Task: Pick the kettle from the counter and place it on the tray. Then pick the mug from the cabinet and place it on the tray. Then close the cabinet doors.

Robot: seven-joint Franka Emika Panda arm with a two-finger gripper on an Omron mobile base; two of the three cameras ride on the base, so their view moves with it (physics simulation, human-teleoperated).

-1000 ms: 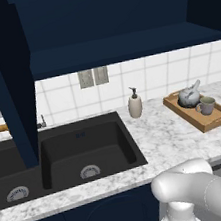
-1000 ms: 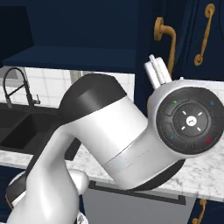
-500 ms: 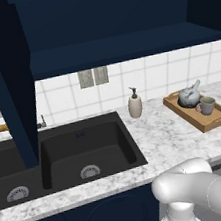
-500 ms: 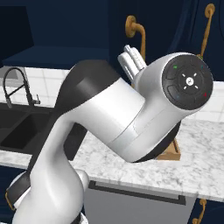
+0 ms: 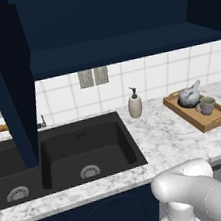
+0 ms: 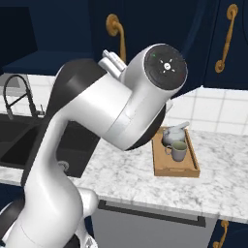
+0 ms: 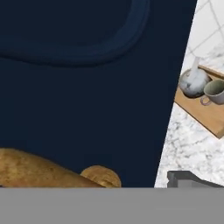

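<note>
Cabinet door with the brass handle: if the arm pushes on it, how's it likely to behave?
The cabinet door is a flat, stiff-looking panel, so it will probably swing as one piece, not flex. Its face looks smooth, so a push there may slide. The curved brass handle stands proud and could snag the tool.

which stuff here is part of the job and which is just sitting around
Job: kettle and mug, both on the tray; counter; cabinet; cabinet door.

Just there: soap pump bottle, black sink, wall outlet.
</note>
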